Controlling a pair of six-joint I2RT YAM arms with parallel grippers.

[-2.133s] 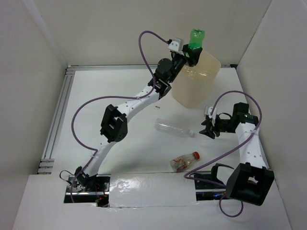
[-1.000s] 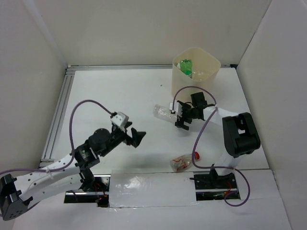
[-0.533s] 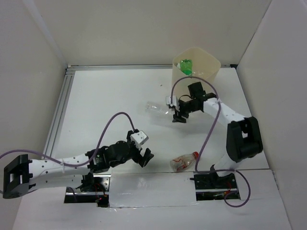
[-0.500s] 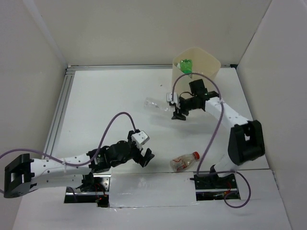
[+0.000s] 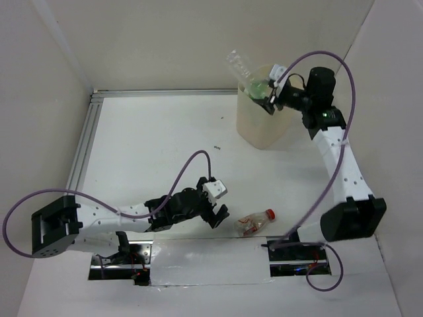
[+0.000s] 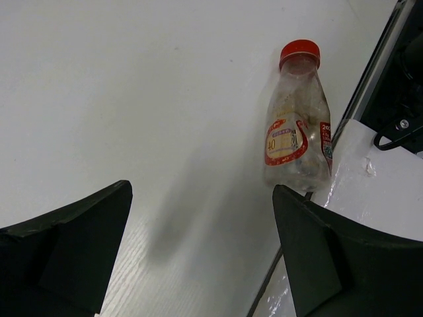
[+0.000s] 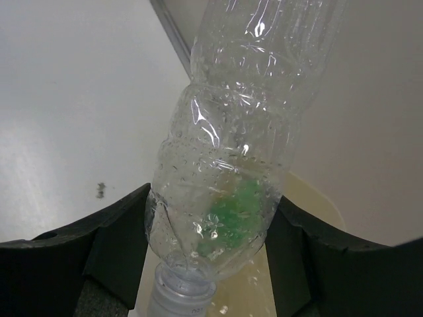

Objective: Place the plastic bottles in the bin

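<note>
Clear, thin plastic, pinched in the right claw (image 7: 211, 254). The clear bottle (image 7: 244, 132) sits between both fingers low on its body, just above the neck, with the neck pointing down and the rest rising past the claw. Under the claw is the bin (image 5: 254, 129), and there's a green bottle (image 5: 258, 86) inside it.

The clear one looks empty, so I'd call it very light, and those dimpled walls would buckle under a hard squeeze. The stiffer shoulder by the neck is the sound place to hold, and that's about where the claw has it.

Over to the left claw (image 6: 198, 254): spread wide, holding nothing, low over the worktop (image 6: 132, 79). Ahead of it, off toward its right finger, the red-cap bottle (image 6: 297, 132) lies on its side, cap pointing away. It's likely just as light and apt to roll, so take it across the labelled middle.

The right wrist view gives only a green blur through the clear wall, while the top view shows that green is sitting in the bin. The left wrist view shows the label, which is too small to make out from the top.
</note>
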